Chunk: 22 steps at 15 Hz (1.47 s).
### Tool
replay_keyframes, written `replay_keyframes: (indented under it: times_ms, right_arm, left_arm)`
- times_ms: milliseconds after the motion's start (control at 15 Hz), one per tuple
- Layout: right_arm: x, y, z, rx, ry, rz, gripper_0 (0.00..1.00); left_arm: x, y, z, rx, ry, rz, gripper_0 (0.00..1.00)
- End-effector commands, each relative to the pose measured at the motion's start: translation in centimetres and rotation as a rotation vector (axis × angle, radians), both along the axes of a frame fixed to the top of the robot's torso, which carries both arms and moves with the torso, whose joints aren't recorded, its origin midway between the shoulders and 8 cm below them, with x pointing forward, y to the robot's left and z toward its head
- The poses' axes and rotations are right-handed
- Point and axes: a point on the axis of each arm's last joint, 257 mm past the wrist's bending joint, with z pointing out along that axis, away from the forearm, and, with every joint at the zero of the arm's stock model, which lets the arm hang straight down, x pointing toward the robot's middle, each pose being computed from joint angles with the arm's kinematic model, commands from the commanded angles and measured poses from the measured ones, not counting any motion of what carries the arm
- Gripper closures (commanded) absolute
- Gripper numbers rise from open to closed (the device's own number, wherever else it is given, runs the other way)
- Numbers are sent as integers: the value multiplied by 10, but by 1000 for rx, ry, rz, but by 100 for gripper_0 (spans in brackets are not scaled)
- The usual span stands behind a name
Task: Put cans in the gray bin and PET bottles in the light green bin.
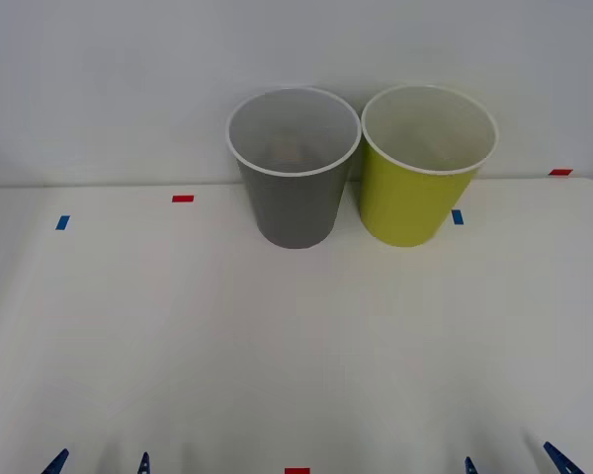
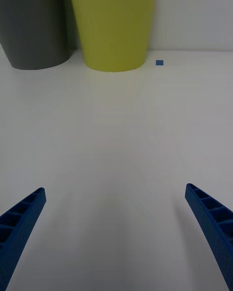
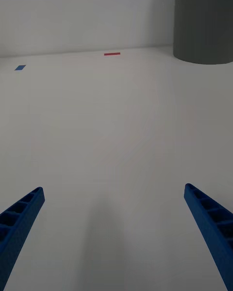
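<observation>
Both arms sit pulled back at the near edge of the white table (image 1: 296, 355), the left gripper (image 1: 99, 462) and the right gripper (image 1: 514, 460) each with its blue fingers spread wide and nothing between them. Far ahead of the left gripper and off toward the right one stands the gray bin (image 1: 295, 168); ahead of the right gripper, leaning a little toward the left one, stands the light green bin (image 1: 425, 163). The two bins stand just beside each other at the far edge. Something dim lies at the bottom of the gray bin, which I can't make out; no can or bottle lies loose on the table, so the sorting looks about done or waiting for the next item. If another piece comes, I'd approach it low with the jaws wide, then lift well above the white rims before crossing. The table between grippers and bins is bare save for small tape marks (image 1: 183, 198), so there's room, though the close-set bins punish a sideways drift.
</observation>
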Motion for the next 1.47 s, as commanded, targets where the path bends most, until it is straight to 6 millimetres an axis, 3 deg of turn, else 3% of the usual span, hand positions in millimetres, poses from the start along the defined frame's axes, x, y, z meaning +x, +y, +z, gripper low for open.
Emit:
replay_keyframes:
  times_ms: [67,1467]
  right_arm:
    - [0,0,0,0,0,0,0]
    - [0,0,0,0,0,0,0]
  left_arm:
    - [0,0,0,0,0,0,0]
    - [0,0,0,0,0,0,0]
